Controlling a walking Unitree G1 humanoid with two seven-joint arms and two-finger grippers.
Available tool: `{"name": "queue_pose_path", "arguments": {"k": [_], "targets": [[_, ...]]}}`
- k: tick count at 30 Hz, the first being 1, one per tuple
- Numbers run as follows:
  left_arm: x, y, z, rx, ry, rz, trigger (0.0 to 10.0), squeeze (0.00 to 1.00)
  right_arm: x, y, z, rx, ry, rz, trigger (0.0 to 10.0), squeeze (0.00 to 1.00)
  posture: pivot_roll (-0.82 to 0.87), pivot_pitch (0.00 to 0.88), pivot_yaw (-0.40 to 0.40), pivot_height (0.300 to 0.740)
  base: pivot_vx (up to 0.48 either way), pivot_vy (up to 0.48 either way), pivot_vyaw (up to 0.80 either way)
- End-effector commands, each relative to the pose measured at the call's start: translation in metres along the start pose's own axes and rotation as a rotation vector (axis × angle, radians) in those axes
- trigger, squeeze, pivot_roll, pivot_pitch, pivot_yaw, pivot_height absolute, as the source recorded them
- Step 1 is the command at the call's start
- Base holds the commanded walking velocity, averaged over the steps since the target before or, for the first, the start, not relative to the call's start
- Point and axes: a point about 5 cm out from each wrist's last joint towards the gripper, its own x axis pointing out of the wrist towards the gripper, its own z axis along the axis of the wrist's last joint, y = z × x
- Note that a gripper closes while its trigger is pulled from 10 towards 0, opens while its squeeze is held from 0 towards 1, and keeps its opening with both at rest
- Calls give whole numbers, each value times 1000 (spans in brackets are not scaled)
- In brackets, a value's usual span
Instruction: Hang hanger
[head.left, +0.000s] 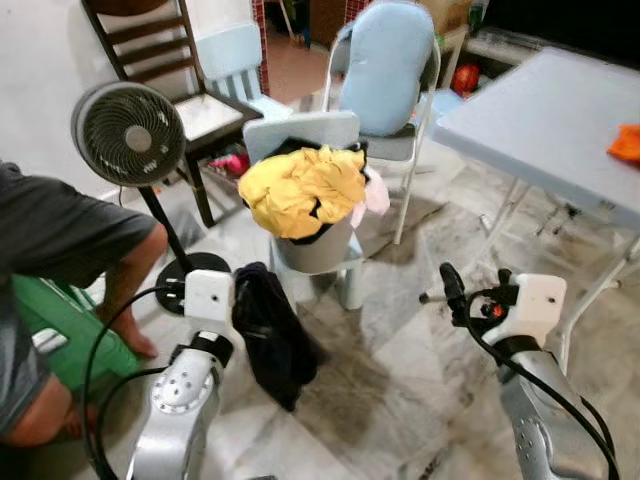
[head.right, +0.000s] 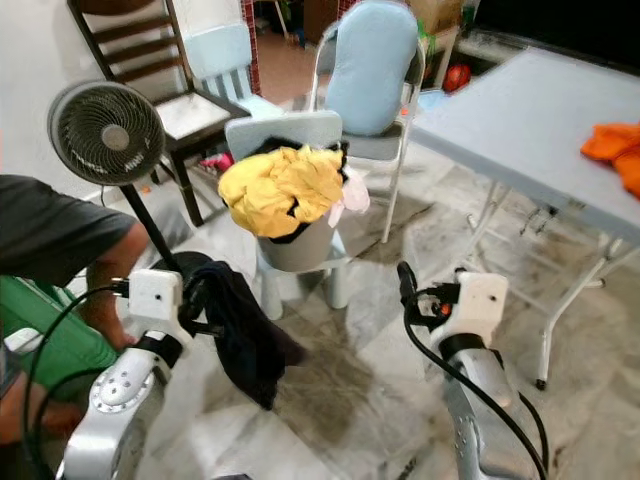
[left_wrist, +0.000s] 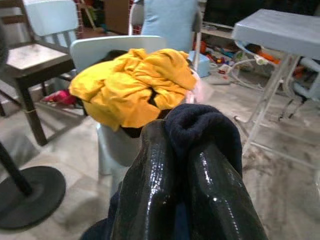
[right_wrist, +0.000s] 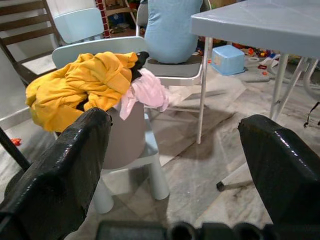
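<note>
My left gripper (left_wrist: 182, 165) is shut on a dark navy garment (head.left: 275, 335) that hangs from it down toward the floor. The cloth bunches over the fingertips (left_wrist: 150, 190) in the left wrist view. Ahead stands a grey basket (head.left: 315, 250) on a small pale blue chair (head.left: 300, 128). It is heaped with a yellow garment (head.left: 300, 185) and a pink one (head.left: 376, 195). My right gripper (head.left: 452, 290) is raised to the right of the basket. It stands open with nothing between its fingers (right_wrist: 60, 170).
A person (head.left: 60, 240) crouches at the left by a green stool (head.left: 60, 330). A standing fan (head.left: 128, 132) is behind my left arm. A grey folding table (head.left: 550, 110) with an orange cloth (head.left: 626, 142) stands at the right. Chairs (head.left: 385, 65) stand behind the basket.
</note>
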Motion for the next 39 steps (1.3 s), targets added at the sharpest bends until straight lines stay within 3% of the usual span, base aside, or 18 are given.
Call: {"name": "queue_pose_path", "arguments": {"k": [1,31,39], "targets": [[2,-2,11,2,-54,-16,10000,0,-1,-2,3,-4,-8,-8,10000,0,13,85,-12,740,0,0,-800],[1,0,13,-29,-70,-37,10000,0,0,-1,3,-8,-14,-6,10000,0,12,86,-12,740,0,0,-800],[2,0,13,-29,-70,-39,10000,0,0,0,3,-13,-16,-1,10000,0,13,85,-13,740,162,0,0]]}}
